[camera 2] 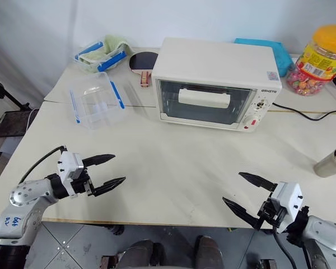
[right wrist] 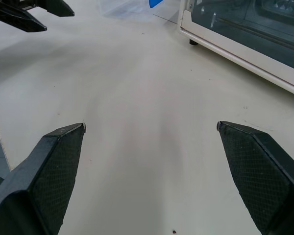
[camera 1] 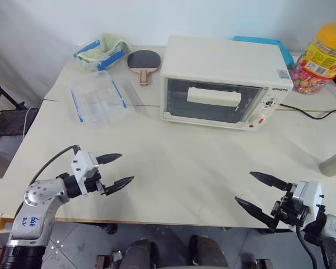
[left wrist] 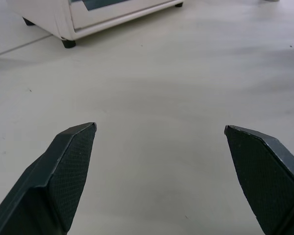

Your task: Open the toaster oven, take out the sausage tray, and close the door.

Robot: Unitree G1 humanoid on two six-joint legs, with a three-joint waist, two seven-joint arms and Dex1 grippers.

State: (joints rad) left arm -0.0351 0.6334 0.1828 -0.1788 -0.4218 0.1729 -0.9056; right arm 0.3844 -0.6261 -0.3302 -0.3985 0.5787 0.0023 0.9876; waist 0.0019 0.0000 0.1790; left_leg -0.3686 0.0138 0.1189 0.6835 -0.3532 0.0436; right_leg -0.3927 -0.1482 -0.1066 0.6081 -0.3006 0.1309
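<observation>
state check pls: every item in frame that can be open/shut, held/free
toaster oven: upright on table, untouched
door: shut
clear container: lid off, nothing inside
candy jar: yellow lid on
table tennis paddle: lying flat, free
left gripper: open, holding nothing
right gripper: open, holding nothing

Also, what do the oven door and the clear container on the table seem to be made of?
The door: probably glass in a cream painted-metal frame, since it is see-through with faint reflections. The clear container: most likely transparent plastic, glossy, with blue clips on its edges.
</observation>
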